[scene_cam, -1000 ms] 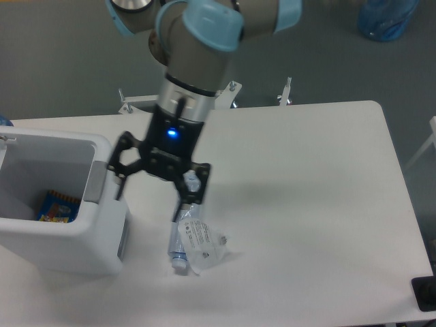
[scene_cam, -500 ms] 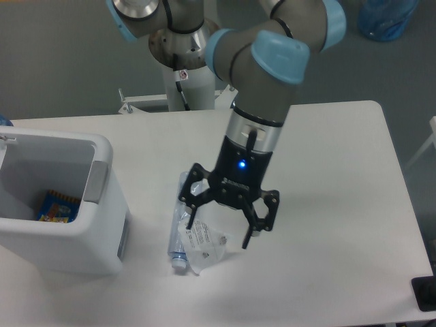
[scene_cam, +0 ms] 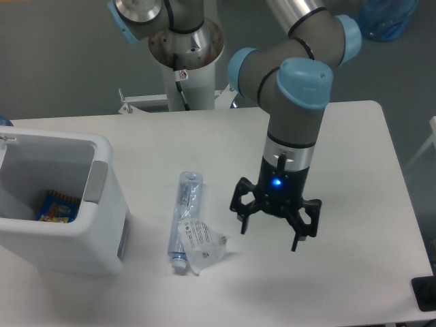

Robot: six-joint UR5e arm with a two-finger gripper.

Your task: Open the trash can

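Note:
The white boxy trash can [scene_cam: 102, 235] stands at the table's left edge. Its top is open and I see into it; a colourful packet [scene_cam: 54, 206] lies at the bottom. The grey push tab [scene_cam: 97, 182] is on its right rim. The lid itself is not clearly in view. My gripper [scene_cam: 271, 236] is open and empty, pointing down over the table right of centre, well to the right of the can.
A clear plastic-wrapped bottle [scene_cam: 187, 221] lies on the white table [scene_cam: 354, 170] between the can and my gripper. The arm's base [scene_cam: 184, 48] stands behind the table. A blue bag [scene_cam: 387, 17] is on the floor at the back right.
My gripper has swung right, from beside the trash can's tab, over the bottle, to the table right of centre. The can and the bottle have not moved.

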